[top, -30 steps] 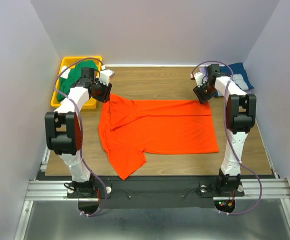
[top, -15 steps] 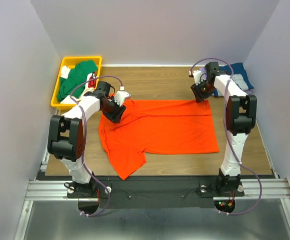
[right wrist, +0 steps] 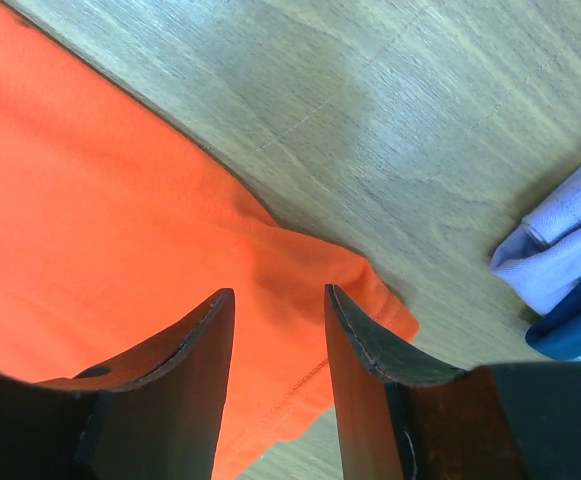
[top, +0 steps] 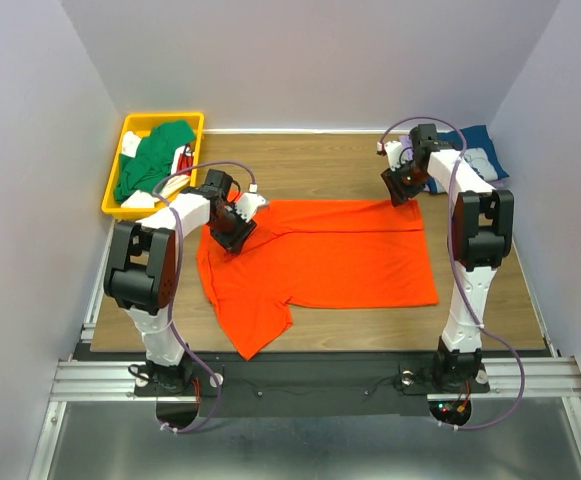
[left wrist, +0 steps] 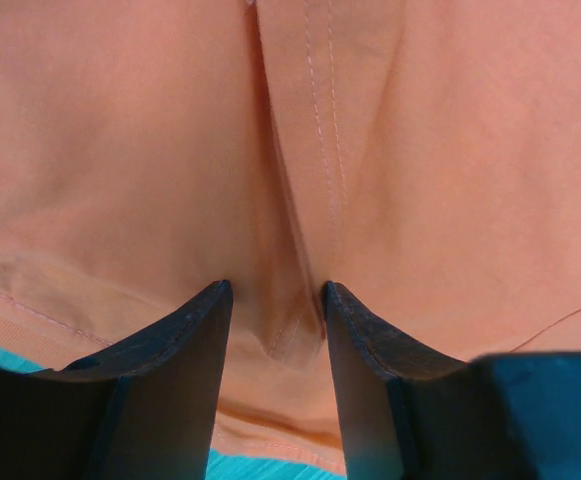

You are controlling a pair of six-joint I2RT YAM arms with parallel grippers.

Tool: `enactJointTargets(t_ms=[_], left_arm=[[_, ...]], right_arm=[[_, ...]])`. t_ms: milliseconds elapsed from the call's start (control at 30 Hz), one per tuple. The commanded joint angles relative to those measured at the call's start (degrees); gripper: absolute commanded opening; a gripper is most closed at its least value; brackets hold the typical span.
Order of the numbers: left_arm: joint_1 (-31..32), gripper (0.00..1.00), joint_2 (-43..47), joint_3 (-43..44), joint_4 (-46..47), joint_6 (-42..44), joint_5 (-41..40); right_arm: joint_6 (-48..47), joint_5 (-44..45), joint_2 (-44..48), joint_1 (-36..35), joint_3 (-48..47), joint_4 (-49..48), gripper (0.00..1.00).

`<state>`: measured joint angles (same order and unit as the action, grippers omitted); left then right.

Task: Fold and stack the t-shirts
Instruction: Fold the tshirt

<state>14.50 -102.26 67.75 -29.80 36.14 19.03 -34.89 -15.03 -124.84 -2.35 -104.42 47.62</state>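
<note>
The orange t-shirt (top: 330, 258) lies spread on the wooden table, one sleeve hanging toward the front left. My left gripper (top: 232, 232) is down on its upper left part. In the left wrist view it (left wrist: 274, 290) is open, its jaws either side of a stitched fold of orange cloth (left wrist: 310, 150). My right gripper (top: 400, 196) is at the shirt's far right corner. In the right wrist view it (right wrist: 278, 295) is open, with that corner (right wrist: 300, 270) between the jaws. A green t-shirt (top: 150, 160) lies in the bin. The navy t-shirt (top: 480, 135) and lavender t-shirt (top: 480, 160) lie at the back right.
The yellow bin (top: 160, 117) stands at the back left, on the table. The lavender t-shirt (right wrist: 560, 240) and navy t-shirt (right wrist: 580, 325) lie close to the right of my right gripper. Bare wood (top: 310, 165) shows behind the orange shirt.
My left gripper has moved from beside the bin, right and toward the front, down onto the orange shirt's upper left. The right gripper has barely moved.
</note>
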Motion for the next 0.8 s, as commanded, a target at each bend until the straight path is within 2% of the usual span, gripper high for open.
enactJointTargets(t_ms=[0, 100, 133, 167, 300, 567, 667, 767], left_arm=[[0.53, 0.42, 0.3, -0.51, -1.66, 1.47, 0.04], [0.7, 0.3, 0.74, -0.51, -2.19, 2.0, 0.92], [0.62, 0.3, 0.92, -0.42, -2.63, 2.0, 1.19], [0.7, 0.3, 1.09, -0.33, -2.98, 2.0, 1.36], [0.62, 0.4, 2.32, -0.33, -3.33, 1.65, 1.98], [1.05, 0.34, 2.33, 0.11, -3.68, 2.0, 2.15], [1.14, 0.28, 2.15, 0.11, -3.6, 2.0, 2.24], [1.23, 0.09, 2.94, 0.46, -3.77, 2.09, 2.59]], right_arm=[[-0.26, 0.08, 0.65, -0.29, -0.87, 0.29, 0.47], [-0.52, 0.44, 0.3, -0.2, -0.96, 0.29, 0.46], [-0.53, 0.52, 0.29, -0.2, -0.96, 0.2, 0.46], [-0.61, 0.61, 0.38, -0.29, -0.87, 0.2, 0.47], [-0.61, 0.61, 0.21, -0.2, -0.96, 0.2, 0.46], [-0.7, 0.79, 0.21, -0.2, -0.61, 0.29, 0.46], [-0.88, 0.88, 0.21, -0.29, -0.43, 0.29, 0.46], [-0.96, 0.96, 0.03, -0.2, -0.52, 0.29, 0.46]])
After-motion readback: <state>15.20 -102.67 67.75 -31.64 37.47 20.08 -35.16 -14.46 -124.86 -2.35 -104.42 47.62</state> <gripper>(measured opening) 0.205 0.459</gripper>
